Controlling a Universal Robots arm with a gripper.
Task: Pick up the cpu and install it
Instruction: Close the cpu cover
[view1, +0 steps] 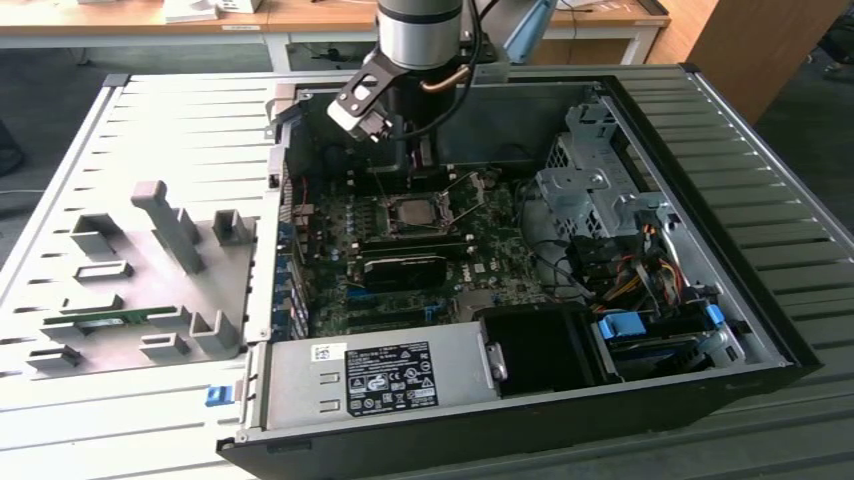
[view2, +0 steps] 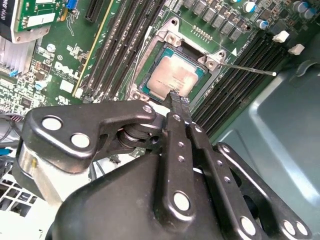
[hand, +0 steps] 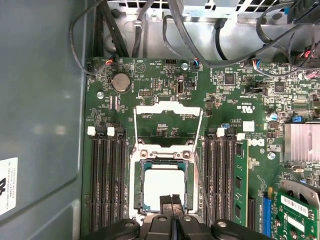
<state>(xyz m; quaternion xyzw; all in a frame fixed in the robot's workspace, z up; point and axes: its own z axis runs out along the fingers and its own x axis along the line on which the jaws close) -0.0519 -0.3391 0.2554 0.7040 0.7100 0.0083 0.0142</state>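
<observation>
The cpu (view1: 411, 212), a small square chip with a silvery top, lies flat inside the open socket on the green motherboard (view1: 334, 300). In both wrist views the cpu (view2: 172, 80) (hand: 162, 187) sits within the socket frame (hand: 137, 185). The metal load plate (hand: 167, 107) is flipped open and the thin lever (view2: 245, 67) sticks out. My gripper (view1: 422, 160) hangs inside the computer case just above the chip. Its fingers are shut together with nothing between them, and the tips (view2: 177, 100) (hand: 171, 202) are over one edge of the cpu.
The black case (view1: 747, 230) walls in the board. A power supply (view1: 387, 380) fills the near side and a drive cage (view1: 601, 190) with cables the exterior view's right. A memory stick (hand: 241, 185) stands beside the socket. A grey fixture plate (view1: 147, 270) lies outside on the exterior view's left.
</observation>
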